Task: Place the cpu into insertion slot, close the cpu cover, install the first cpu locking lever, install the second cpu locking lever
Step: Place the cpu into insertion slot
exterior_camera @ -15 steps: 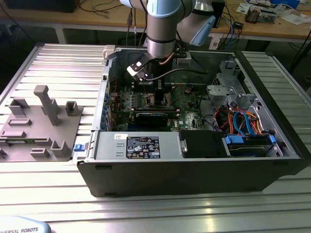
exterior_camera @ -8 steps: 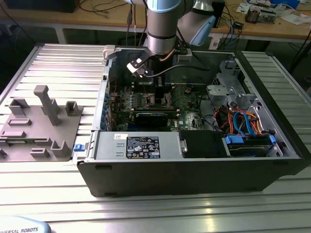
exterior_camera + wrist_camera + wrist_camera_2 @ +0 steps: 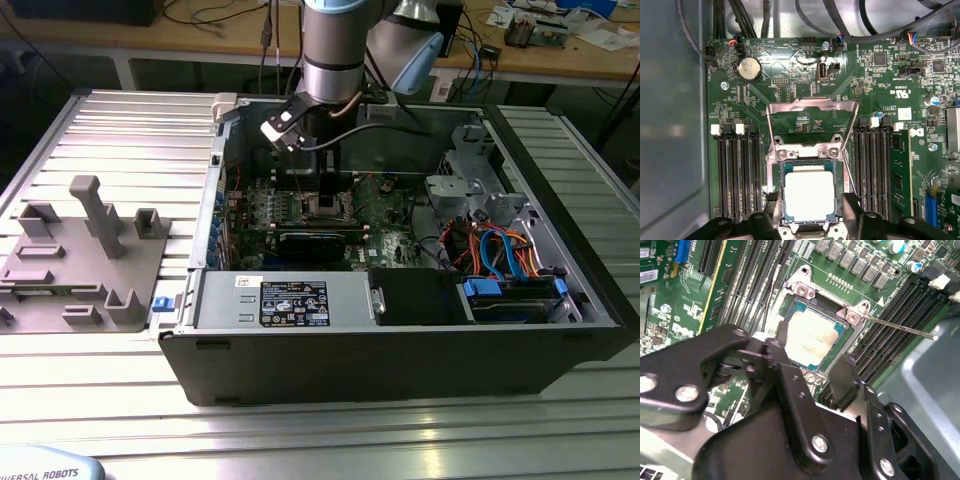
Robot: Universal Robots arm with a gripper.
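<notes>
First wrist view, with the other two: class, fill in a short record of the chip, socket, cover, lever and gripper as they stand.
chip: lying flat in the socket, metal top up
socket: on the green board, filled by the chip
cover: open, raised clear of the chip
lever: thin rod, unlatched, angled away from the socket
gripper: low over the socket, jaws apart, one on each side of the chip

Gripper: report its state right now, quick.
Gripper: open, straddling the cpu, which lies in the insertion slot.
</notes>
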